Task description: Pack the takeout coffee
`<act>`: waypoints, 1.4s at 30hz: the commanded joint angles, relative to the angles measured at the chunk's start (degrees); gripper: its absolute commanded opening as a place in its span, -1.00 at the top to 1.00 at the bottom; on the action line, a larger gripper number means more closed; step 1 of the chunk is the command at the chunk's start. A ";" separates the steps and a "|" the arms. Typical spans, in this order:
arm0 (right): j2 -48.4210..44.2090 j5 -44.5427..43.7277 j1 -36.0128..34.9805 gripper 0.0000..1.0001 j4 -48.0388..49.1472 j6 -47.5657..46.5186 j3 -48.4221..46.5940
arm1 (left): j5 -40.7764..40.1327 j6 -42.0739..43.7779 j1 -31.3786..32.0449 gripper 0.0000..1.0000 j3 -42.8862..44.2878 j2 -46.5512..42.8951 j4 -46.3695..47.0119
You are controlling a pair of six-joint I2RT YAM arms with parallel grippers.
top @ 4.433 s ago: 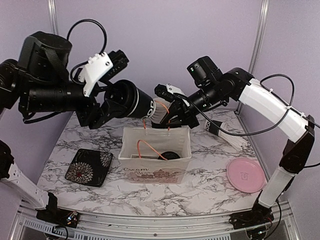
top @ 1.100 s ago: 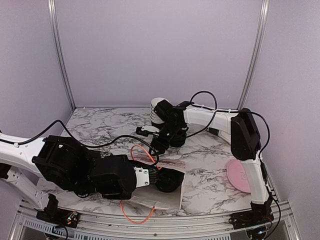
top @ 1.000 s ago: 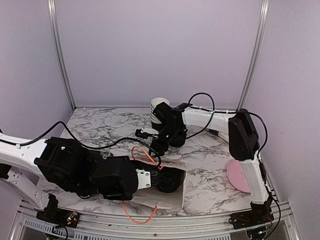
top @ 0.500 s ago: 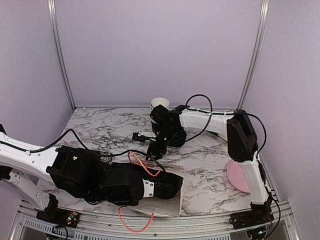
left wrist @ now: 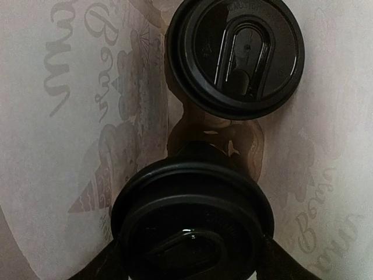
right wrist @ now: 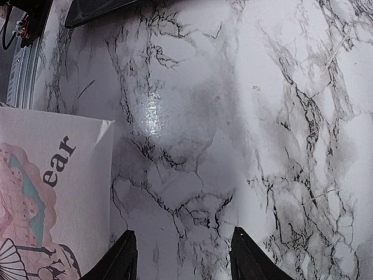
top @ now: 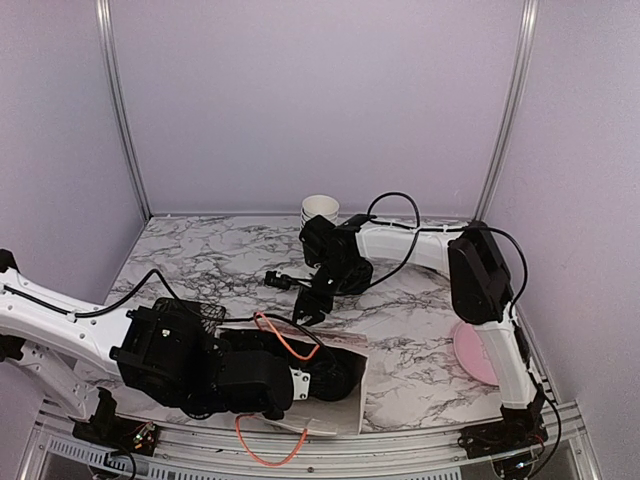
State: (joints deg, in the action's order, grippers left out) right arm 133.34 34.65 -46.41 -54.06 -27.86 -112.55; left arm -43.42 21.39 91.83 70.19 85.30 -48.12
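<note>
Top view: left arm lies low across the near-left of the table (top: 420, 320), its wrist end in the mouth of the paper bag (top: 345, 395), which is tilted at near centre. Gripper and cups can't be seen from here. Orange handles (top: 283, 338) loop out above the bag and past its near edge. Right arm reaches in to mid-table, right gripper (top: 308, 303) just behind the bag and pointing down. Stack of white-lined cups (top: 320, 209) at the back, pink plate (top: 473, 352) on the right, dark dish (top: 207, 311) half hidden behind the left arm.

Left wrist: looking into the bag. Left gripper (left wrist: 191, 265) is clamped on the near cup (left wrist: 192, 224), with a finger (left wrist: 96, 269) tight against each side of its black lid. Far cup (left wrist: 236, 55) sits deeper in, lid towards the camera, just beyond the near one. Can't tell if they touch.

Right wrist: fingers (right wrist: 125, 256) spread apart, nothing between them, bare marble underneath. Printed bag corner at left, apart from the fingers. Dish edge at top left.
</note>
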 commanded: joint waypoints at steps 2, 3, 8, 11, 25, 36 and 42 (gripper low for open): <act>1.23 2.69 -1.03 -0.05 -1.04 -0.06 -0.06 | -2.81 2.13 -0.24 0.01 -2.37 -1.19 5.05; 1.34 2.96 -1.04 -0.05 -1.12 0.03 -0.08 | -2.81 2.44 -0.23 0.01 -2.83 -1.41 5.73; 1.88 4.30 -1.24 -0.05 -1.65 -0.02 -0.45 | -2.84 3.77 -0.27 0.01 -4.72 -1.56 8.08; 2.16 4.76 -1.46 -0.05 -1.88 -0.05 -0.60 | -2.99 4.30 -0.39 0.01 -5.46 -1.38 8.71; 3.39 5.57 -2.23 -0.05 -2.80 -0.14 -1.44 | -1.09 4.99 -0.72 0.03 -7.52 -1.84 9.41; 2.44 4.37 -2.28 -0.07 -2.19 -0.15 -0.98 | -1.47 4.70 -0.72 0.06 -9.26 -8.84 9.99; 3.95 4.45 -2.27 -0.07 -2.79 -0.19 -1.95 | 1.72 6.66 -0.76 0.08 -10.87 -9.36 11.58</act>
State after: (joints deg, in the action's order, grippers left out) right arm 135.76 38.48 -48.05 -55.44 -27.88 -112.57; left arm -43.68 26.46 91.44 60.73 76.82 -38.65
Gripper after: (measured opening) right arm 0.537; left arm 0.715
